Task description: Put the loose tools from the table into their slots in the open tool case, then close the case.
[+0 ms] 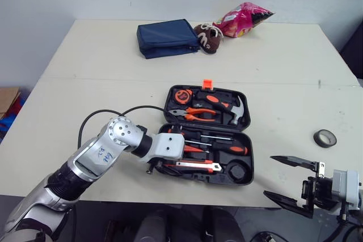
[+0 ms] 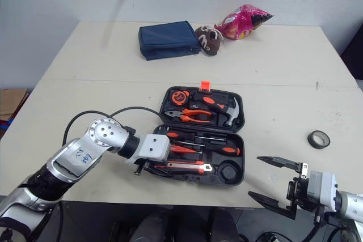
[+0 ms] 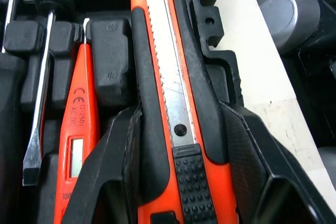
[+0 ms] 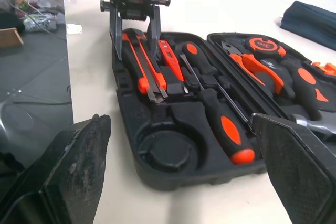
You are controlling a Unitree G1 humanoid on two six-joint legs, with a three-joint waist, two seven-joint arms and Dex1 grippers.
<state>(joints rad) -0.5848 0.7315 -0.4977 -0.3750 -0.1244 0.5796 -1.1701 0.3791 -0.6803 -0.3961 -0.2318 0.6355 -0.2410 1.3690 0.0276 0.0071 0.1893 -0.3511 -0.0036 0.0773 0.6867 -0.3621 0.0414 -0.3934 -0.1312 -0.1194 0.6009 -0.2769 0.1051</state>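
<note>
The left jaws pinch the butt end of the utility knife (image 3: 178,108), one finger pressed to each long side of its orange and black handle. The knife lies flat in the front row of the tool case (image 1: 251,162). Its long axis runs left to right, roughly along the near edge of the bench (image 1: 85,94), with the metal blade end pointing to the robot's right, towards a round hollow (image 1: 237,172) in the case's front right corner. The ribbed slider sits at the end between the jaws.

Just beside the knife, and parallel to it, lies an orange voltage tester (image 3: 79,124). It is printed with a CE mark, "12-250" and what reads as AC DC above a small window. Next to that lies a flat-tip screwdriver (image 3: 39,114).

The case is open, with its far half lying flat. That half holds pliers (image 1: 198,114), a hammer (image 1: 235,111) and a tape measure (image 1: 182,96) whose lettering reads "3m". An orange latch (image 1: 207,84) stands at its far rim.

The right jaws are spread wide at the bench's near edge, right of the case and apart from it. A roll of tape (image 1: 325,138) lies on the bench well to the right of the case.

At the far side lie a blue pouch (image 1: 167,38), a small brown shoe (image 1: 209,38) and a pink snack bag (image 1: 245,20) whose print cannot be read
</note>
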